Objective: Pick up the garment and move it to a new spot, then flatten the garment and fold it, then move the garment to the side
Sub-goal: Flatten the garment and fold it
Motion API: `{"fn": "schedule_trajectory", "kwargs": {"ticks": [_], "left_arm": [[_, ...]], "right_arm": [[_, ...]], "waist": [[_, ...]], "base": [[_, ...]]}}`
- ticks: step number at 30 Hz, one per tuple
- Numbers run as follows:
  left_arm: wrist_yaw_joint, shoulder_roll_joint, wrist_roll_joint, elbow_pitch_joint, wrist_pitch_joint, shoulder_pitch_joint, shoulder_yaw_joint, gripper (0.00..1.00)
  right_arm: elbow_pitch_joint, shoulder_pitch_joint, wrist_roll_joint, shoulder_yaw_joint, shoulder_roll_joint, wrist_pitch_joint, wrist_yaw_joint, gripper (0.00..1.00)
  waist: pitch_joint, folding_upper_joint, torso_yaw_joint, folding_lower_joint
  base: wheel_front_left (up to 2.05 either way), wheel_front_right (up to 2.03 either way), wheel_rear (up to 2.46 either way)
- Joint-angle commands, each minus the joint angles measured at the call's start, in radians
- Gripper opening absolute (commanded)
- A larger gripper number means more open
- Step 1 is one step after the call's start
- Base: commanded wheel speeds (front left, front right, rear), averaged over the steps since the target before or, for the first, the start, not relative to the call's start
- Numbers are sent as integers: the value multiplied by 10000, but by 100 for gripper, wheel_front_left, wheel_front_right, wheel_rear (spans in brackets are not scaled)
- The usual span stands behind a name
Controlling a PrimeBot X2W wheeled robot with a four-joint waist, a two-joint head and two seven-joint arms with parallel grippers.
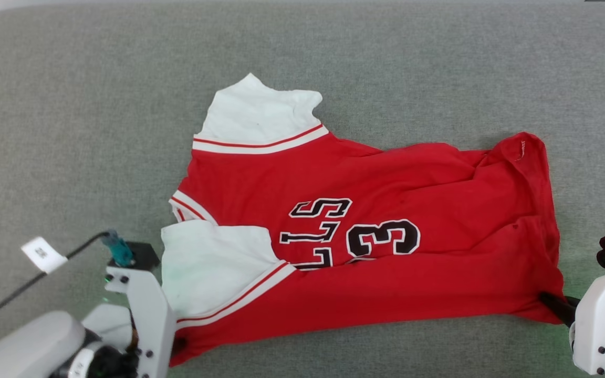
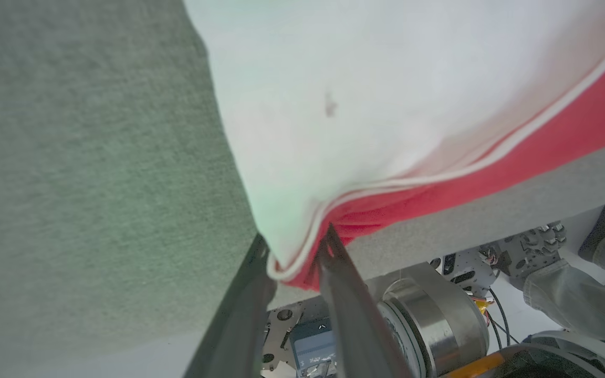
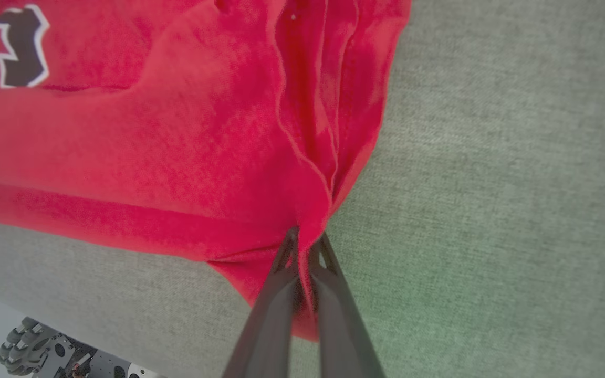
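The garment [image 1: 365,231] lies wrinkled on the grey surface [image 1: 71,105]. The left gripper [image 2: 294,247] is opening at one near corner; the right gripper [image 3: 308,236] pinches the other, closed on cloth. Equal, low tension along that edge should flatten it best.

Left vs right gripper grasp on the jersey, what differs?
The left gripper is opening at the garment's white sleeve corner with striped trim; the right gripper pinches a plain red hem corner. Left fingers stand slightly apart around bunched cloth; right fingers nearly touch. Only the right is shut on the garment's near edge.
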Motion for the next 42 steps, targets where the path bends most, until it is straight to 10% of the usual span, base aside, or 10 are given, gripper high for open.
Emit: {"fn": "schedule_trajectory", "kwargs": {"ticks": [1, 15, 29, 42], "left_arm": [[50, 92, 81, 50, -27, -121, 51, 100], [357, 1112, 586, -1315, 848, -1766, 711, 100], [-1945, -463, 2366, 2309, -238, -4997, 883, 100], [-3725, -1943, 3405, 6100, -810, -7047, 335, 100]], "right_arm": [[43, -5, 42, 26, -47, -54, -17, 100], [-482, -284, -4, -178, 95, -1634, -17, 100], [-109, -1837, -608, 584, 796, -7059, -17, 100], [1039, -2497, -466, 1303, 863, -8705, -17, 100]], "waist": [[-49, 0, -28, 0], [-358, 0, -531, 0], [244, 0, -1902, 0], [1031, 0, -2570, 0]], "base": [[0, 0, 0], [0, 0, 0], [0, 0, 0], [0, 0, 0]]}}
